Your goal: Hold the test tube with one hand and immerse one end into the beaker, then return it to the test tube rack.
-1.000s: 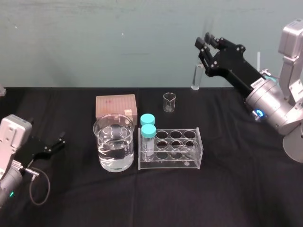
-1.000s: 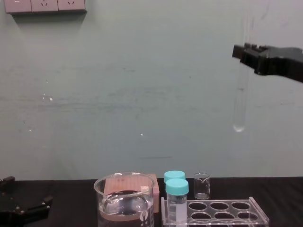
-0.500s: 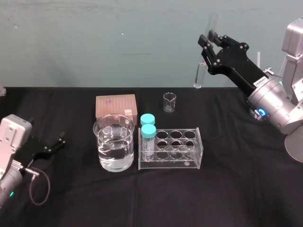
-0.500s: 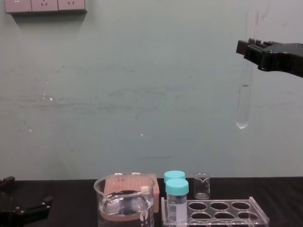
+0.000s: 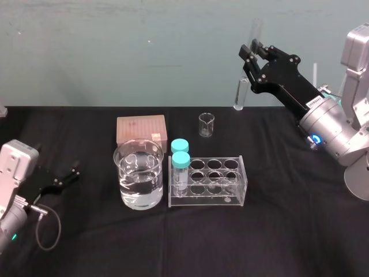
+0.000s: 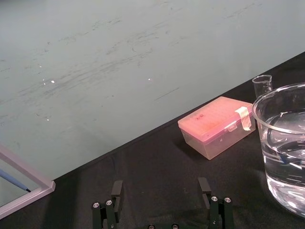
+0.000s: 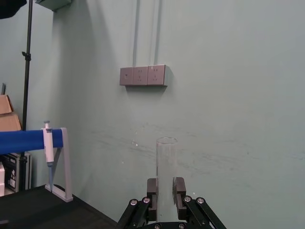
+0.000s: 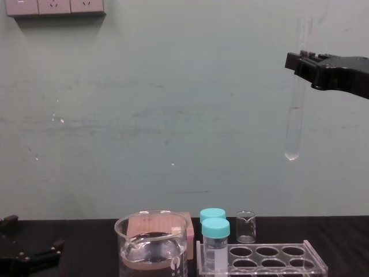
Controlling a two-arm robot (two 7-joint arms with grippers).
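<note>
Test tube (image 8: 294, 127) and test tube rack (image 5: 207, 199) are well apart at this moment. Nearest to the robot, at the left edge of the black table (image 5: 277, 231), the left gripper (image 5: 75, 173) rests low with its two fingers spread and nothing between them. Further in, near the middle of the table, stands the large beaker (image 5: 138, 182), about half filled with clear liquid. Just beside it on the right is the clear rack, and two teal-capped vials (image 5: 180, 160) stand in the holes at its left end, one behind the other. Behind the beaker lies a pink box (image 5: 141, 130), and behind the rack stands a small beaker (image 5: 206, 124). Farthest, at the right and high above the table, the right gripper (image 5: 251, 51) pinches the test tube in its upper part. The tube hangs almost upright before the green wall (image 8: 144, 115), open mouth up above the fingers, rounded end down, well above everything on the table.
</note>
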